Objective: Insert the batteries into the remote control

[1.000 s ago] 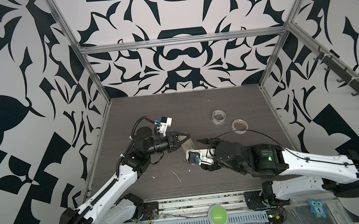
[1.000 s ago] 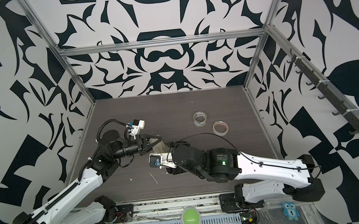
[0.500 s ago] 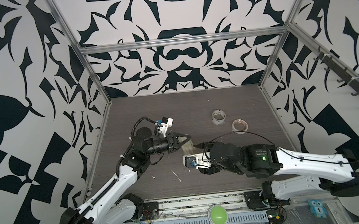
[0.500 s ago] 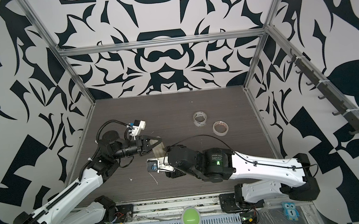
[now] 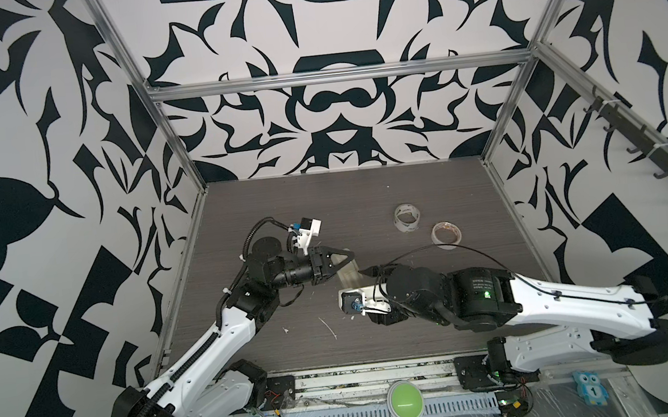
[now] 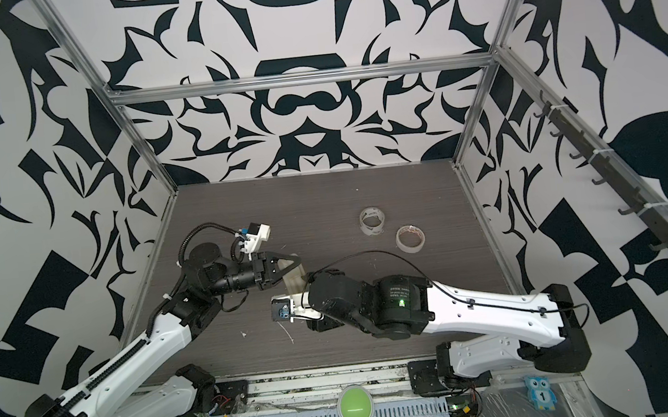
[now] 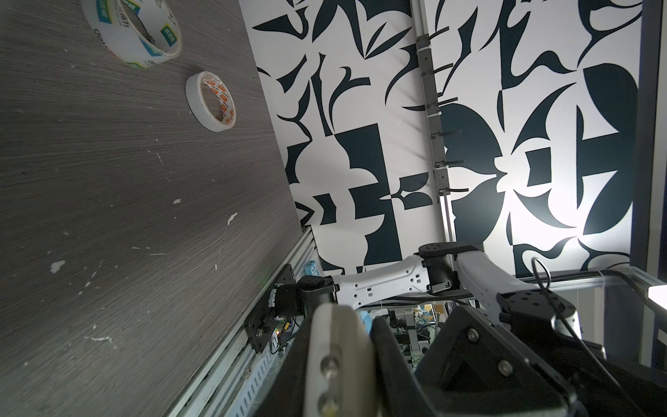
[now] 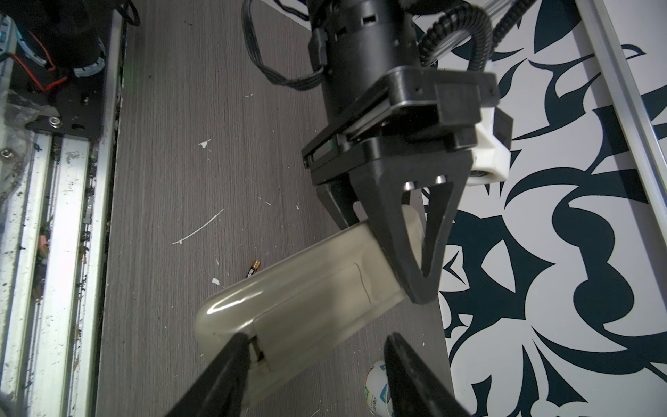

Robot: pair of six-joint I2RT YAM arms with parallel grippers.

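The remote control is pale, with its back and battery cover facing the right wrist camera. It hangs tilted above the table, and my left gripper is shut on one end of it. In both top views the remote control shows between the two grippers. My right gripper is open with one finger over the remote's rounded free end and the other off beside the remote. One of its fingers rests at the edge of the cover. One battery lies on the table, half hidden behind the remote. No other battery shows.
Two tape rolls lie on the dark table toward the back right. One of them shows beneath my right gripper. White flecks and a thin scratch mark the table. A metal rail runs along the front edge.
My right gripper has crept slightly left toward the remote's free end. The left gripper has kept the remote nearly still.
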